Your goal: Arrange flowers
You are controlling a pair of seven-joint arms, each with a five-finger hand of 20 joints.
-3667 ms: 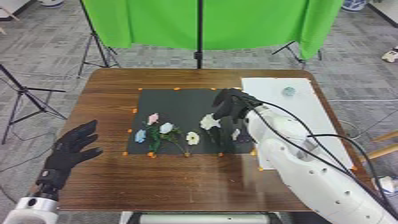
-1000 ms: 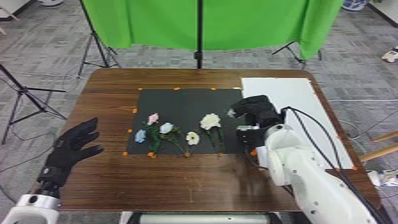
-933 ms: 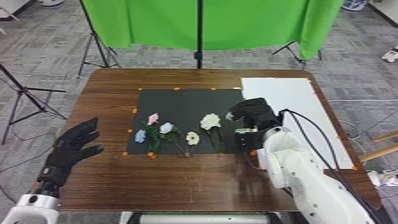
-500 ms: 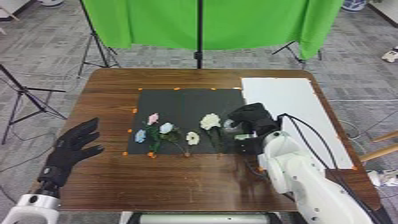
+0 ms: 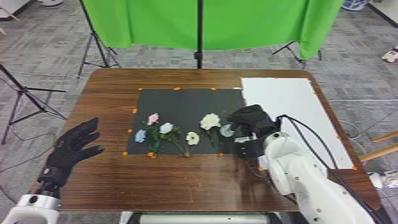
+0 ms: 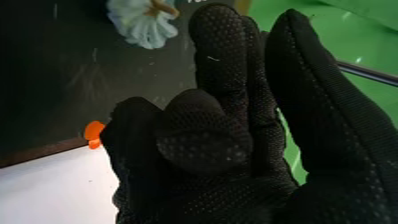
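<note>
Flowers (image 5: 166,128) are laid across the near half of the black sheet (image 5: 189,101), below a broad bare stretch reaching its far edge. By its right edge, the right hand (image 5: 252,120) is partly open, some fingers straight, others bent; whether anything is held cannot be told. Just left of it, a pale flower (image 5: 226,131) is seen. The left hand (image 5: 68,154) is spread, ungripping, left of the sheet.
</note>
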